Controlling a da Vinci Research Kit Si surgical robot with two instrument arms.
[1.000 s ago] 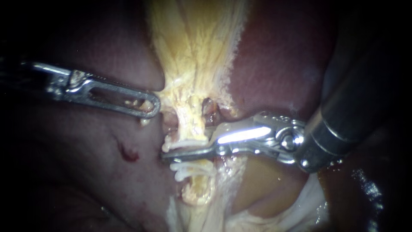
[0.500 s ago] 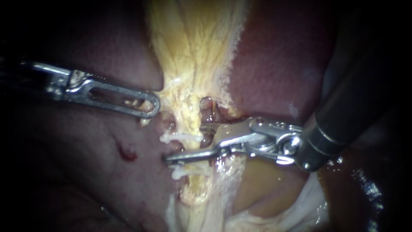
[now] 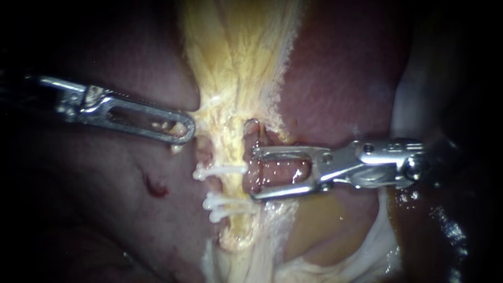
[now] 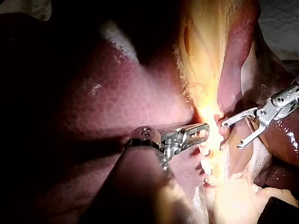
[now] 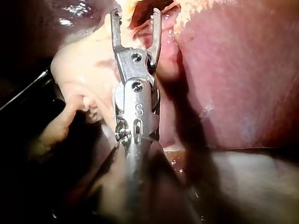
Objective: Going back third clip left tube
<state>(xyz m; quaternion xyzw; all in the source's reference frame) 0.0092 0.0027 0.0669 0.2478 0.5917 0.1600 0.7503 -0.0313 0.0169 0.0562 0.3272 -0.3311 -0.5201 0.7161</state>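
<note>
— What takes up most of the view?

— The liver [image 3: 340, 78], dark red on both sides. A broad band of yellow tissue [image 3: 236, 63] runs down the middle of it and narrows as it goes.

— And the instruments?

— The right instrument [image 3: 254, 174] comes in level from the right. Its jaws are released and stand wide apart, with a lump of reddish tissue [image 3: 277, 173] showing in the gap. The right wrist view shows the same spread. The left instrument [image 3: 181, 131] reaches in from the left. Its windowed jaws are clenched on the edge of the yellow tissue, and scraps of it show through the window.

— Where is the left tube?

— The left tube [image 3: 233, 157] is the pale strand at the narrow foot of the yellow band, between the tips of the two instruments.

— The clips?

— Three white ones cross that tube. The upper clip [image 3: 220, 170] lies level with the gap of the open jaws, just short of them. The middle clip [image 3: 230, 200] and the lowest clip [image 3: 222, 214] sit close together below it. The lower jaw's tip is just beside the middle clip, and I cannot tell whether they touch.
</note>
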